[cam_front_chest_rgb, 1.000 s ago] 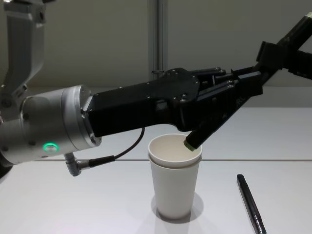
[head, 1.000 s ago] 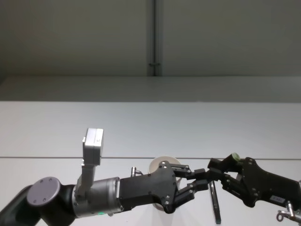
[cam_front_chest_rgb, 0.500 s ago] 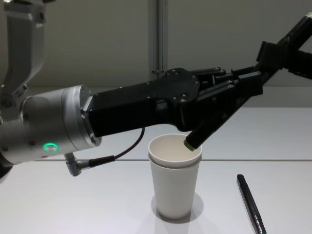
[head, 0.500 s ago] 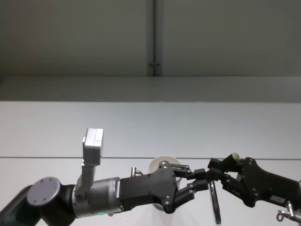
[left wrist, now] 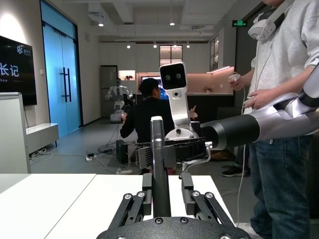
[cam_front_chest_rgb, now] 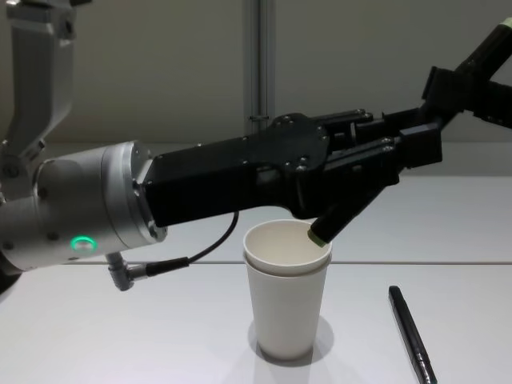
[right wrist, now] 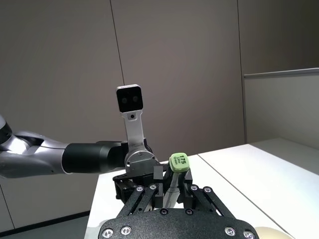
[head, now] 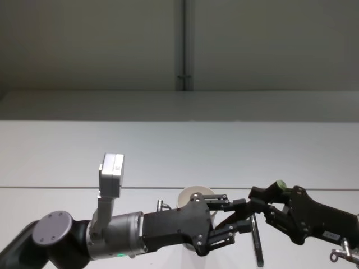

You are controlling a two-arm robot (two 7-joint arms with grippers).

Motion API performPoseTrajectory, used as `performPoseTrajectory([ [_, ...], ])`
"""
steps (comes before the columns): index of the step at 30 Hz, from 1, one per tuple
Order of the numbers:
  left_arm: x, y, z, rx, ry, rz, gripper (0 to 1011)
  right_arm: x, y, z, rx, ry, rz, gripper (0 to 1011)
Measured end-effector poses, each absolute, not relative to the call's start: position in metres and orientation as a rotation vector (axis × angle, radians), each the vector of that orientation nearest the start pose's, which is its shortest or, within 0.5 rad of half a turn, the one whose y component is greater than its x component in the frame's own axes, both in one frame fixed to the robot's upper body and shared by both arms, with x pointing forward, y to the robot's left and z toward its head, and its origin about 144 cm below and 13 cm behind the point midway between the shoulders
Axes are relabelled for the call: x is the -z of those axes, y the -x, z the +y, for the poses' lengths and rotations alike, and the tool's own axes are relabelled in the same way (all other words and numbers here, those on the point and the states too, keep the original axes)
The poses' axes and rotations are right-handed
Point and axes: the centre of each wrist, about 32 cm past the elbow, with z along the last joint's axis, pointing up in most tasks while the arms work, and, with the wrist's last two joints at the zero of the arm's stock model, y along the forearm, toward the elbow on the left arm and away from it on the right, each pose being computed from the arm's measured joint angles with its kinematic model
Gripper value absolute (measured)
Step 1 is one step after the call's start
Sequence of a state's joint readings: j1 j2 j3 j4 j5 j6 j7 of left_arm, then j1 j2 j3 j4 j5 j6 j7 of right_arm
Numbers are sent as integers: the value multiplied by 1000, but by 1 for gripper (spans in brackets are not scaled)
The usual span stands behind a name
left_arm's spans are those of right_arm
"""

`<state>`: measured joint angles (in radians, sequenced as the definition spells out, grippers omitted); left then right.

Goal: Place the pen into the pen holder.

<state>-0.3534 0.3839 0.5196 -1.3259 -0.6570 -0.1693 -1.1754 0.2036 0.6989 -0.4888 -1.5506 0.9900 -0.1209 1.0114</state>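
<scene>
The right claw (right wrist: 172, 186) is pinching the upper part of a dark pen with green ends (cam_front_chest_rgb: 326, 226). The pen is slanting down, its lower end hanging at the mouth of the tall off-white paper cup (cam_front_chest_rgb: 288, 304) on the white bench (cam_front_chest_rgb: 120, 336). The left claw (left wrist: 166, 179) is reaching across above the cup, slightly open around the pen's middle, while a slim black pen (cam_front_chest_rgb: 410, 332) is lying right of the cup.

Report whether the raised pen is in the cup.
Not in: the pen slants down below the left gripper, its lower tip just at the cup mouth, the rest above the rim.
</scene>
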Motion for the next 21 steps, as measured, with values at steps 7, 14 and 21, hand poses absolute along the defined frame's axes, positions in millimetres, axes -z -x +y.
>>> performPoseTrajectory([
  [7,-1156,-530,222,-47,176,-17,547,-1175,-482,-306,238,-238,131,204],
  [14,-1156,-530,222,-49,176,-17,758,-1175,-482,-306,237,-238,131,204],
  [21,-1156,-530,223,-52,176,-17,973,-1175,-482,-306,235,-237,130,203],
])
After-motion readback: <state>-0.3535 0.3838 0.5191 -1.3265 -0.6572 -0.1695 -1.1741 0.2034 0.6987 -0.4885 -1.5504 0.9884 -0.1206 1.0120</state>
